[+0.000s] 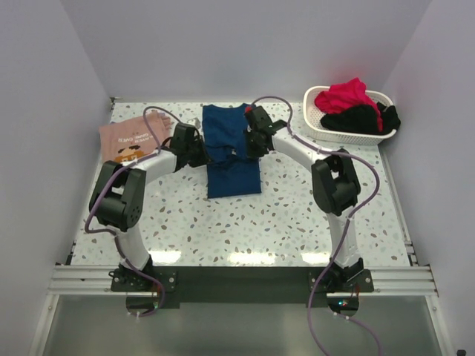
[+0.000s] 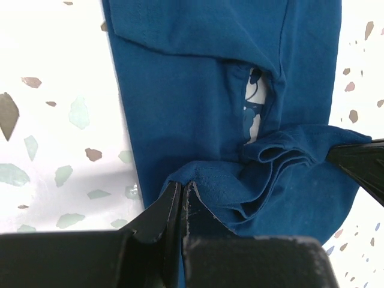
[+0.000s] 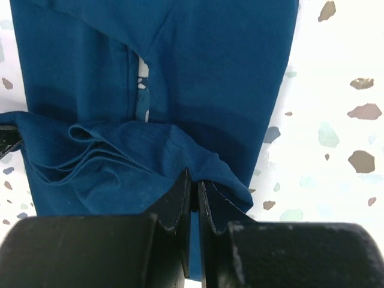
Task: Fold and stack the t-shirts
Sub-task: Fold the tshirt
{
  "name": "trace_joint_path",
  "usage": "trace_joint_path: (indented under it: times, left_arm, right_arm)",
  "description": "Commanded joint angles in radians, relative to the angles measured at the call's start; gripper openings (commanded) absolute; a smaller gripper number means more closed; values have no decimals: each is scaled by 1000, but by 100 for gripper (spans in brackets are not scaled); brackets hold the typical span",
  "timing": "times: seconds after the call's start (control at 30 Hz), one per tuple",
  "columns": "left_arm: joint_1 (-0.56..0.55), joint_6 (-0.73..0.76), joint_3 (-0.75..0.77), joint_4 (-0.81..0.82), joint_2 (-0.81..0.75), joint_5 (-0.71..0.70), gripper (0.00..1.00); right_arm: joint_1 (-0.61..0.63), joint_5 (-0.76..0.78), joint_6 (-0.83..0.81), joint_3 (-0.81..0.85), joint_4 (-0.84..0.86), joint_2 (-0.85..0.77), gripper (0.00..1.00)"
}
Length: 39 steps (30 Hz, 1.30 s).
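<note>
A dark blue t-shirt [image 1: 231, 152] lies folded into a long strip at the table's middle back. My left gripper [image 1: 199, 152] is shut on its left edge, a lifted fold pinched between the fingers [image 2: 165, 210]. My right gripper [image 1: 251, 144] is shut on its right edge in the same way, shown in the right wrist view [image 3: 193, 192]. The cloth bunches between them [image 2: 282, 156]. A sliver of pale print [image 2: 252, 114] shows in a gap. A salmon-pink t-shirt [image 1: 133, 137] with a cartoon print lies folded at the back left.
A white basket [image 1: 326, 127] at the back right holds red cloth [image 1: 343, 95] and black cloth [image 1: 364, 119]. White walls close in the back and both sides. The speckled tabletop [image 1: 245, 222] spreads out in front of the shirts.
</note>
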Motion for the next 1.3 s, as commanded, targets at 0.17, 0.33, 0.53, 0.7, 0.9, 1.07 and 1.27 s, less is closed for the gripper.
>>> trace_joint_path:
  times: [0.17,0.33,0.53,0.7,0.9,1.07,1.27]
  left_arm:
    - [36,14,106,51,70,-1,0]
    - [41,15,187,5,29,-101,62]
    - [41,61,150,-12,-117,-165,86]
    - [35,78,-35,29,-189,-70,86]
    - [2,55,-253,114,-272,22,86]
    - [-19,46,-330,103,-327,-1,86]
    - [-25,44,-390,125,-336,18,86]
  right_arm:
    - [-8,21,-35,157,-78,64,0]
    - [-11,47,-46,295,-144,58,42]
    - [-19,66,-64,231,-124,-72,64]
    - [-20,5,-32,-12,-58,-208,66]
    - [-20,-112,42,-280,54,-327,66]
    - [-19,-160,65,-409,115,-359,65]
    - [-19,-187,80,-483,151,-342,64]
